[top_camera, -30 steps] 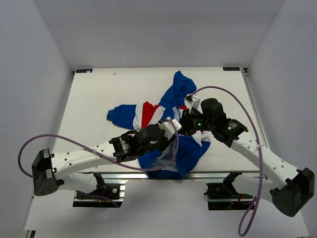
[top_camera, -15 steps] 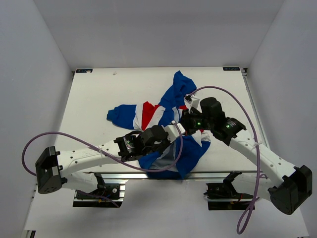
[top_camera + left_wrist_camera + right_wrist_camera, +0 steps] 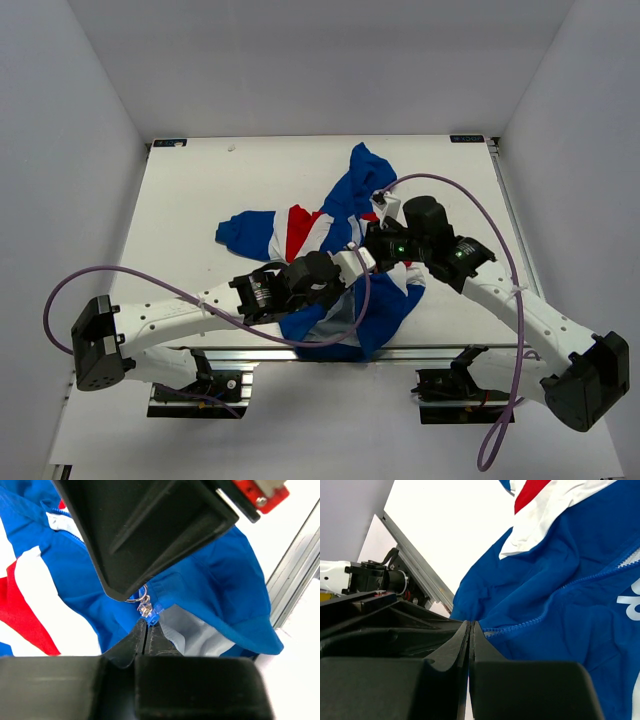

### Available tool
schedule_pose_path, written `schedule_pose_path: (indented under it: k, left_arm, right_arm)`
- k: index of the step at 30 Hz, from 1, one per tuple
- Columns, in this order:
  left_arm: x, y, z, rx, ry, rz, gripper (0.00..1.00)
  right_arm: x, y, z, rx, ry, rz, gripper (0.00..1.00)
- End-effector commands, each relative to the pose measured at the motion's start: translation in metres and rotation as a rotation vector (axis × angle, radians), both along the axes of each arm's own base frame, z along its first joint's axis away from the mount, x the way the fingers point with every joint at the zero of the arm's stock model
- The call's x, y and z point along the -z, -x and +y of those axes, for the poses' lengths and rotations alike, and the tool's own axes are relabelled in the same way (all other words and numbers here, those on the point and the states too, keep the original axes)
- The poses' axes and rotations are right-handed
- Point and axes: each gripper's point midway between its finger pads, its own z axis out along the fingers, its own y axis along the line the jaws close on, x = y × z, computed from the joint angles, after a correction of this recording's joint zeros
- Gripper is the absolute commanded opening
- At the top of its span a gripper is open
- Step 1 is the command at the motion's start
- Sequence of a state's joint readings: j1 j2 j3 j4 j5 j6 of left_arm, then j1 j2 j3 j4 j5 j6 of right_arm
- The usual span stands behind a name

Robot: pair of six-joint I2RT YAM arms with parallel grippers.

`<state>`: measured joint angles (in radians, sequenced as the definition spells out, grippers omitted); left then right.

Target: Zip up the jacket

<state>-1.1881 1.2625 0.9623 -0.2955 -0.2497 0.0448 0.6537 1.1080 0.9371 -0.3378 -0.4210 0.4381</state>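
The jacket [image 3: 352, 188] lies crumpled mid-table, royal blue with red and white bands. My left gripper [image 3: 357, 260] reaches into its front from the left. In the left wrist view the left gripper [image 3: 146, 623] is shut, with the small metal zipper slider [image 3: 145, 610] and its blue tab pinched right at the fingertips. The right gripper's black body [image 3: 150, 530] hangs just above it. My right gripper [image 3: 373, 242] meets the left over the jacket. In the right wrist view the right gripper [image 3: 471, 625] is shut on the blue toothed zipper edge [image 3: 530, 622].
The white table [image 3: 200, 190] extends left of and behind the jacket. Its metal front rail [image 3: 295, 590] runs close to the jacket's lower hem [image 3: 415, 570]. Purple cables [image 3: 150, 280] loop from both arms. Grey walls enclose the table.
My left gripper has slid slightly right toward the right gripper and its jaws have closed at the zipper slider. The right gripper stays shut in place.
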Motion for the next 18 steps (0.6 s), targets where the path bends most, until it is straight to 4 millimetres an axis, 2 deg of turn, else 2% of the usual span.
schedule_pose_path:
  k: [1, 5, 7, 9, 16, 18]
  left_arm:
    - [-0.022, 0.001, -0.008, 0.019, 0.05, -0.021, 0.0]
    - [-0.029, 0.007, -0.011, 0.053, 0.071, -0.024, 0.0]
    - [-0.033, 0.009, -0.01, 0.057, 0.081, -0.03, 0.0]
    - [-0.036, 0.009, -0.008, 0.051, 0.081, -0.033, 0.0]
    - [-0.049, 0.012, -0.003, 0.038, 0.087, -0.048, 0.0]
    - [-0.055, 0.013, -0.003, 0.042, 0.101, -0.053, 0.0]
  right_arm:
    - [-0.022, -0.007, 0.005, -0.002, -0.055, -0.061, 0.0]
    - [-0.011, -0.018, 0.005, 0.031, -0.023, -0.073, 0.0]
    - [-0.007, -0.033, 0.002, 0.093, 0.007, -0.095, 0.0]
    - [0.005, -0.048, -0.003, 0.158, 0.058, -0.108, 0.0]
    - [0.044, -0.061, -0.014, 0.193, 0.172, -0.122, 0.0]
    - [0.048, -0.064, -0.013, 0.203, 0.172, -0.125, 0.0]
